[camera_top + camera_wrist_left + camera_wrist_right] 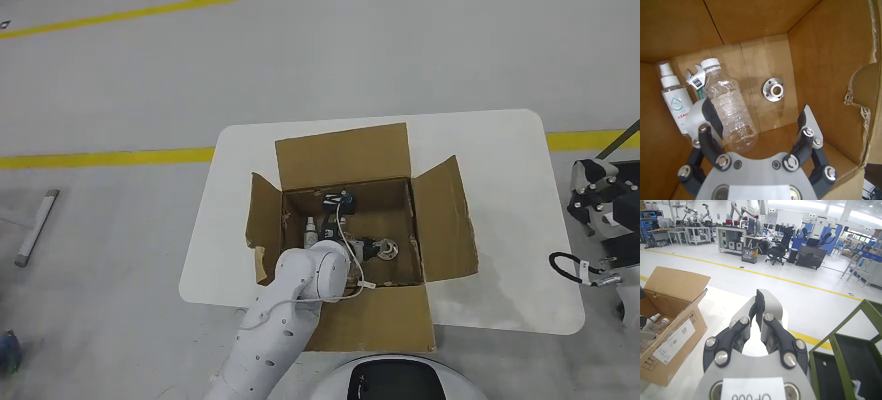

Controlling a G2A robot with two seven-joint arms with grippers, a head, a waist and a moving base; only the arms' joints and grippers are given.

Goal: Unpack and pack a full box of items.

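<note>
Inside the box [829, 56], the left claw [757, 106] hangs spread wide over the bottle [730, 109], one finger [712, 113] beside it. A sound lift likely means centring first, then squeezing gently. The right claw [759, 303] sits clenched outside the box.

White, glossy left arm [290, 330] in rounded tubular segments, with a thin white cable [345, 245] looped beside the wrist. On the left gripper [756, 109]: 2 silver metal fingers [694, 113] faced with black ridged pads [712, 117], hinged on black links by round silver screws. Curved grey palm plate with 2 small recessed bolts and a white label. Same build on the right gripper [759, 300], its white label carrying dark print.
</note>
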